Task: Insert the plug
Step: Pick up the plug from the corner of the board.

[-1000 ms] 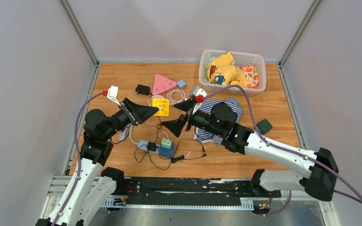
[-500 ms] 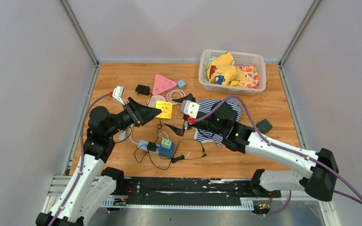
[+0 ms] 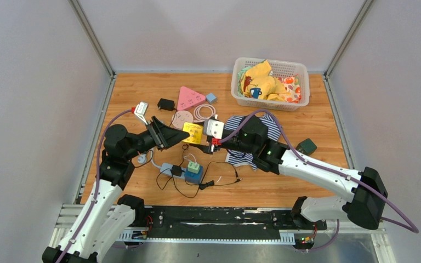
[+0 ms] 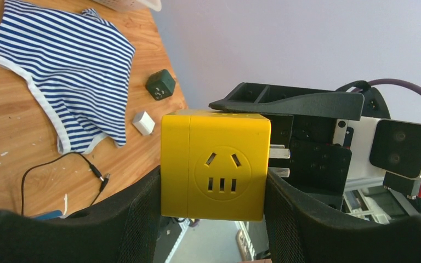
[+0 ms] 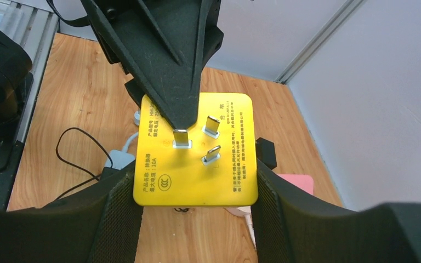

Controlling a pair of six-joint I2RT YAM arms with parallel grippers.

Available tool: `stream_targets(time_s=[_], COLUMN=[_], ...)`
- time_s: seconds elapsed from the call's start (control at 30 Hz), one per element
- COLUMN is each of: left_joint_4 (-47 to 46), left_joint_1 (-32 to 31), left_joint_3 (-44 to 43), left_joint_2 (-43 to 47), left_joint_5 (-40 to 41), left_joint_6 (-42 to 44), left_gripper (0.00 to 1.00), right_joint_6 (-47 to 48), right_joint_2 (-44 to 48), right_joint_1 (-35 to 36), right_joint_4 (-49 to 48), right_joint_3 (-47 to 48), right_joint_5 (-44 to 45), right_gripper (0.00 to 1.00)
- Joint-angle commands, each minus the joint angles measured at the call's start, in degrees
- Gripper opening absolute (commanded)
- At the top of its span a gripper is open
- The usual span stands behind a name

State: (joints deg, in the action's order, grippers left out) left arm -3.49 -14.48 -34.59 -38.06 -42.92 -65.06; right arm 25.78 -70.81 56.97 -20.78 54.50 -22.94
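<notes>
Yellow plug (image 4: 214, 164), sides hidden, sits between left tool (image 4: 214, 192) and right tool (image 5: 197, 189).

One yellow plug cube (image 4: 214, 164), one pink triangular socket block (image 3: 189, 98), one power strip (image 3: 166, 167) near, one white basket (image 3: 305, 82) far right, one striped shirt (image 4: 60, 71), one black adapter (image 3: 166, 103), one dark green cube (image 3: 307, 146)

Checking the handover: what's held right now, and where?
Yellow adapter: left gripper clamps its pronged face and the back; right gripper pinches two side faces.
</notes>
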Motion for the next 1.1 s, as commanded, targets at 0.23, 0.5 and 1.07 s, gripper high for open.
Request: stream_targets(time_s=[0.23, 0.5, 1.07], left_joint_4=[-1.6, -1.5, -1.5], left_joint_1=[-0.5, -0.5, -4.7], left_joint_3=[0.0, 0.4, -1.5], left_joint_2=[2.2, 1.0, -2.8], left_joint_5=[0.1, -3.6, -19.3], left_joint_6=[14.3, 26.5, 38.3], left_gripper=[0.72, 0.83, 0.84], right_joint_6=[-12.0, -23.5, -37.4], right_joint_2=[2.1, 3.0, -6.6], right_joint_1=[-3.4, -9.3, -12.4], right_joint_4=[4.6, 18.3, 34.9], right_joint_3=[-0.3, 1.9, 13.9], right_joint_5=[-7.3, -18.1, -38.7], right_gripper=[0.00, 0.00, 0.00])
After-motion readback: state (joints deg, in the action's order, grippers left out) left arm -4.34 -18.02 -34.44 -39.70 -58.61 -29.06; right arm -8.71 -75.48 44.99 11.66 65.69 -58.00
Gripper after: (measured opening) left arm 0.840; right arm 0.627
